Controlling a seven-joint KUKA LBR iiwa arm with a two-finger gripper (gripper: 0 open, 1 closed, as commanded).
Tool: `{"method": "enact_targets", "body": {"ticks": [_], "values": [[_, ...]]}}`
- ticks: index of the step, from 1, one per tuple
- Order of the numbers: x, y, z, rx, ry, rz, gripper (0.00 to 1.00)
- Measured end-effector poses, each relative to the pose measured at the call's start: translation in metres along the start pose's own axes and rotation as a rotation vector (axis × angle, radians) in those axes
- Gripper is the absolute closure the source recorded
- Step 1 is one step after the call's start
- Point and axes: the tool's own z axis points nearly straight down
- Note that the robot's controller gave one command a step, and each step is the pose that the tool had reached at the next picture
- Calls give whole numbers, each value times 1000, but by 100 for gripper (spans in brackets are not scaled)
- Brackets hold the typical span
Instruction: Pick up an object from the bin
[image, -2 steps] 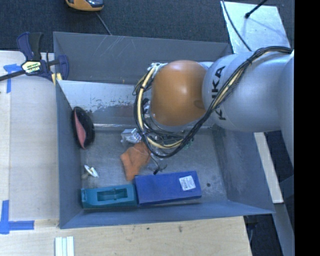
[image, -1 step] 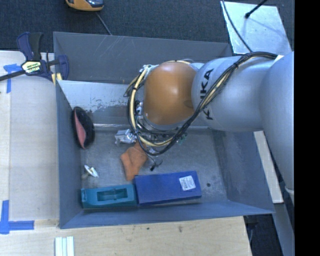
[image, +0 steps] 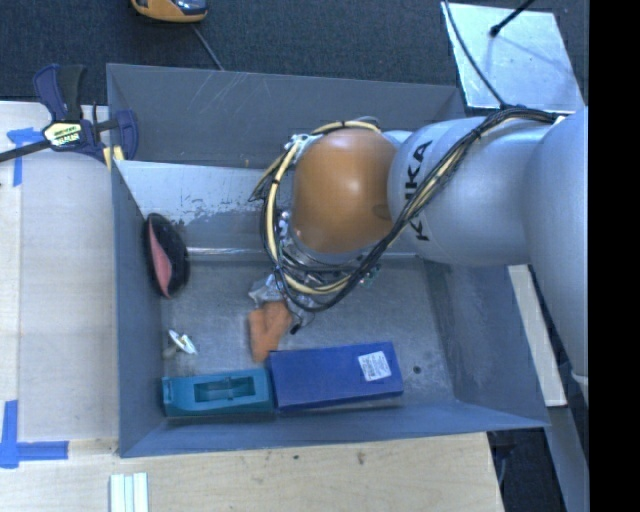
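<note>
Gripper (image: 272, 297) low over orange lump (image: 265, 333), bin floor centre; claw state cannot be told.
Risk: lump sits just beside blue box (image: 335, 377); off-centre descent may strike box or nudge lump away.

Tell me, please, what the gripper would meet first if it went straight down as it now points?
Probably the small orange-brown lump beside the dark blue box: the gripper points down just above it, though depth is hard to judge.
</note>
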Motion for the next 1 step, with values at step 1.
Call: {"method": "enact_targets", "body": {"ticks": [1], "values": [[0, 0, 0, 0, 0, 0, 100]]}}
